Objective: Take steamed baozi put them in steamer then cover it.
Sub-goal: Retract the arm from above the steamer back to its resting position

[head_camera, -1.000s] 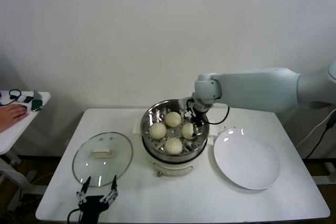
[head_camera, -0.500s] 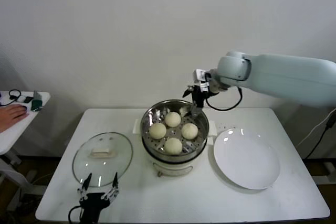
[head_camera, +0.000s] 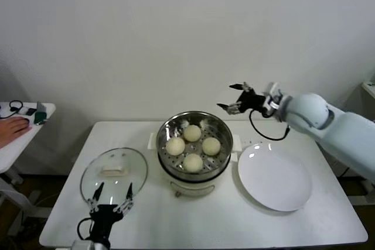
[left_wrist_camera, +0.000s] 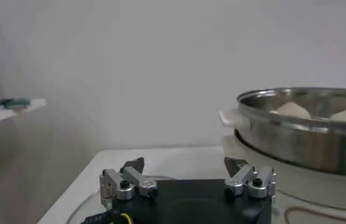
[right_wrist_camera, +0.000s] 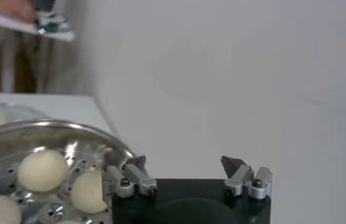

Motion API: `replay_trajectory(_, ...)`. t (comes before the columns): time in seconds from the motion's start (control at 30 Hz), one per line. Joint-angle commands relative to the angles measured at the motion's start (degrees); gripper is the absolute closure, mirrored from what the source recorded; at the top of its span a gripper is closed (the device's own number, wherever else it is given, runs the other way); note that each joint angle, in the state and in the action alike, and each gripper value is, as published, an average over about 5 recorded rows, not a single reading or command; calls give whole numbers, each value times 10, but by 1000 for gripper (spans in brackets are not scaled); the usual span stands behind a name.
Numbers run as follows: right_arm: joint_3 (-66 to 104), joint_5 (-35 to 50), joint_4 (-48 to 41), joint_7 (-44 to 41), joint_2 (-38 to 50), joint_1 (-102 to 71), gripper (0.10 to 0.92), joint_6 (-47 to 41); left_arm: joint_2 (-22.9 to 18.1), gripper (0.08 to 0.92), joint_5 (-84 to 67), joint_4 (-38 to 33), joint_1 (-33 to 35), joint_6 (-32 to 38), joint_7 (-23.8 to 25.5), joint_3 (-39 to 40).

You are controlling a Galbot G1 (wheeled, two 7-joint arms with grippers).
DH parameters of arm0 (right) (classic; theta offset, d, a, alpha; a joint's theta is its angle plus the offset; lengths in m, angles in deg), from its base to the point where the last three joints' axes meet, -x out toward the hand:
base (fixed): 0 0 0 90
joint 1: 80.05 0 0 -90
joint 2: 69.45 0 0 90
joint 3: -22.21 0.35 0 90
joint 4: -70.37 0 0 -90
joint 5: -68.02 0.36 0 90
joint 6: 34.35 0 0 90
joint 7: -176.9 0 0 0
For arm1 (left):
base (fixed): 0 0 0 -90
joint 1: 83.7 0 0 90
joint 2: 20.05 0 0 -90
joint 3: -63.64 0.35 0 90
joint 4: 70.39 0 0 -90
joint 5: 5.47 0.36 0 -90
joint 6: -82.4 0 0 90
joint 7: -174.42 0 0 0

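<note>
Several cream-white baozi (head_camera: 193, 133) lie in the shiny steel steamer (head_camera: 170, 122) on its cream pot base at the table's middle. My right gripper (head_camera: 229, 98) hangs open and empty in the air, above and to the right of the steamer's back rim. In the right wrist view its gripper (right_wrist_camera: 185, 161) is open, with the baozi (right_wrist_camera: 42, 170) in the steamer (right_wrist_camera: 14, 131) below it. My left gripper (head_camera: 114, 190) is open and empty at the near edge of the glass lid (head_camera: 114, 171). The left wrist view shows it (left_wrist_camera: 185, 163) well above the table, the steamer (left_wrist_camera: 306, 134) off to one side.
A flat white plate (head_camera: 275, 180) lies bare to the right of the steamer. At far left, a small side table (head_camera: 23, 136) holds small items and a person's hand (head_camera: 13, 127). A white wall stands close behind the table.
My right gripper has risen out of the steamer and drawn back to the right, empty. The left gripper has edged slightly forward toward the lid.
</note>
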Motion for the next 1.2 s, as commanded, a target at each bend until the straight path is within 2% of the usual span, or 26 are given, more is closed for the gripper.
replay_trajectory(0.03, 720, -102, 68, 35, -75, -766, 203, 157, 31, 177, 2, 2, -35, -2, 6, -3)
replay_trajectory(0.37, 763, -124, 74, 38, -244, -866, 203, 276, 50, 177, 72, -2, -39, 14, 10, -2)
replay_trajectory(0.6, 713, -141, 40, 38, -316, -879, 203, 369, 78, 177, 113, 9, -32, 34, 6, -13)
replay_trajectory(0.73, 683, -147, 28, 39, -346, -880, 203, 407, 98, 177, 187, 29, -26, 63, -6, -19)
replay_trajectory(0.87, 659, -155, 20, 45, -369, -882, 203, 421, 110, 177, 340, 57, -22, 87, -54, -22)
replay_trajectory(1.03, 637, -177, 1, 56, -387, -877, 203, 428, 115, 177, 578, 105, -44, 58, -170, -13)
replay_trajectory(1.2, 622, -185, -10, 62, -396, -870, 203, 425, 109, 177, 702, 184, -98, 40, -203, -2)
